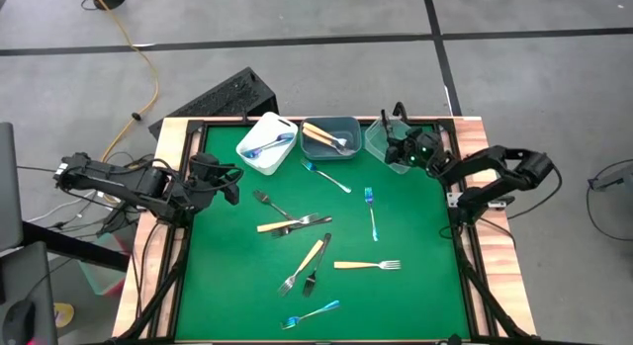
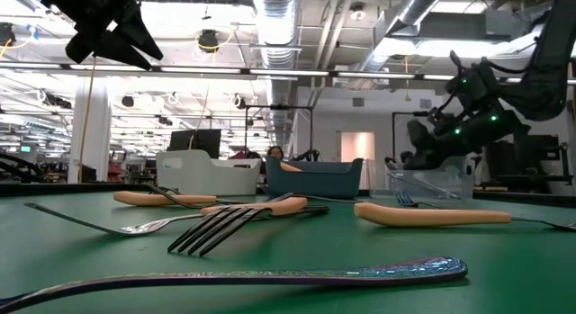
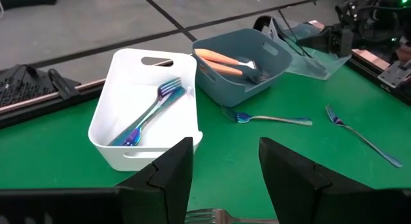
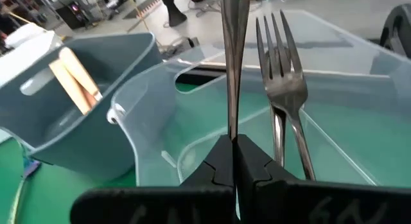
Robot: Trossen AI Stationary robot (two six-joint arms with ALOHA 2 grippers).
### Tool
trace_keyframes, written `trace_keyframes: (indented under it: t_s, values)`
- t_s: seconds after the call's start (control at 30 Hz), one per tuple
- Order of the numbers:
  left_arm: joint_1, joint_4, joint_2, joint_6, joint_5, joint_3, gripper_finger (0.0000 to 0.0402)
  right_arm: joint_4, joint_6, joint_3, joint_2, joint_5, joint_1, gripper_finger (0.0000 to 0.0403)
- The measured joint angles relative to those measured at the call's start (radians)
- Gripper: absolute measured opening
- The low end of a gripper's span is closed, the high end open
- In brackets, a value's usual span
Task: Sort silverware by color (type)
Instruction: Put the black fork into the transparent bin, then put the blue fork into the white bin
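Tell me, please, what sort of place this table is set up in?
Probably a big open robotics lab or industrial workspace: the low view shows exposed ceiling ducts and strip lights over a long hall, and the high view shows a concrete floor with a yellow cable beside the green table.

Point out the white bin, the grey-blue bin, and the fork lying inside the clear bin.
white bin [image 3: 108,112], left wrist view, on its near side wall.
grey-blue bin [image 3: 277,57], left wrist view, on its outer side wall.
fork in the clear bin [image 4: 282,83], right wrist view, on its head below the tines.
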Motion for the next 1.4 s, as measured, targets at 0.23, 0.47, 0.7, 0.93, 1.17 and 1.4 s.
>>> trace_keyframes:
  t_s: [0.23, 0.47, 0.7, 0.93, 1.17, 1.4]
  values:
    - [0.0, 0.0, 0.0, -0.003, -0.002, 0.0, 0.0162, -0.109, 0.0, 0.041, 0.0, 0.003, -0.005, 0.001]
    - [0.0, 0.0, 0.0, -0.006, -0.012, 0.0, 0.0162, -0.157, -0.005, 0.066, 0.0, 0.003, -0.005, 0.0014]
    - [0.0, 0.0, 0.0, -0.017, -0.017, 0.0, 0.0162, -0.156, -0.005, 0.067, 0.0, 0.004, -0.005, 0.0052]
    - [0.0, 0.0, 0.0, -0.017, -0.016, 0.0, 0.0162, -0.15, -0.005, 0.072, 0.0, 0.004, -0.005, 0.0096]
    - [0.0, 0.0, 0.0, -0.017, -0.016, 0.0, 0.0162, -0.151, -0.008, 0.12, 0.0, -0.005, -0.005, 0.0147]
    - [0.0, 0.0, 0.0, -0.017, -0.016, 0.0, 0.0162, -0.167, -0.011, 0.204, 0.0, -0.044, -0.001, 0.0175]
